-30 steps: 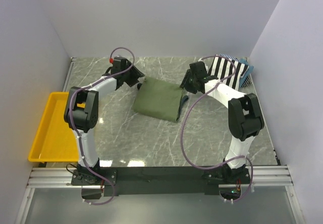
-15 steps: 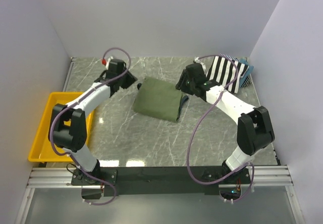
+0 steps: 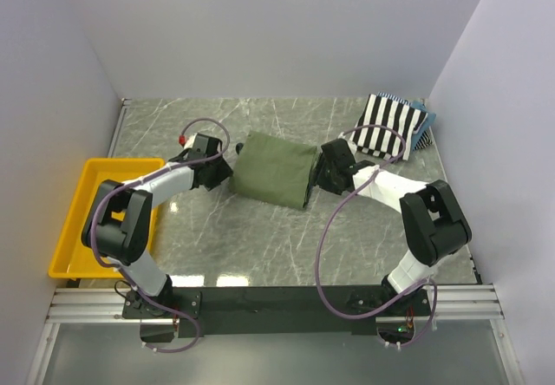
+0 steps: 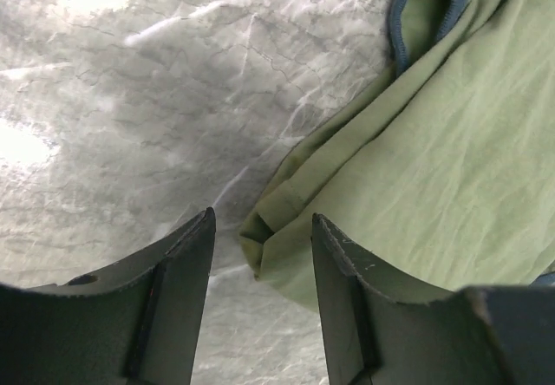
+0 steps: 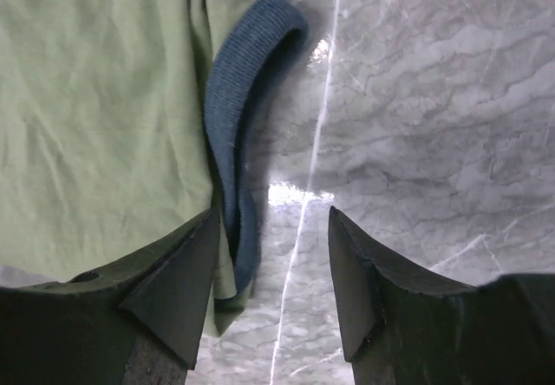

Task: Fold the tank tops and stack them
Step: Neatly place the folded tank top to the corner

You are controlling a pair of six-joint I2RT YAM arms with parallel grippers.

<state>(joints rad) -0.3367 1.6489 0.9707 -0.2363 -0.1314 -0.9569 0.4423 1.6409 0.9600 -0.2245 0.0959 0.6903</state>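
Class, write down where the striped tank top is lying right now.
In the top view, the striped tank top lies at the far right corner of the table, beyond the right gripper and apart from the green tank top at the centre.

Open tabletop [image 3: 260,238] around olive-green tank top [image 3: 276,170]
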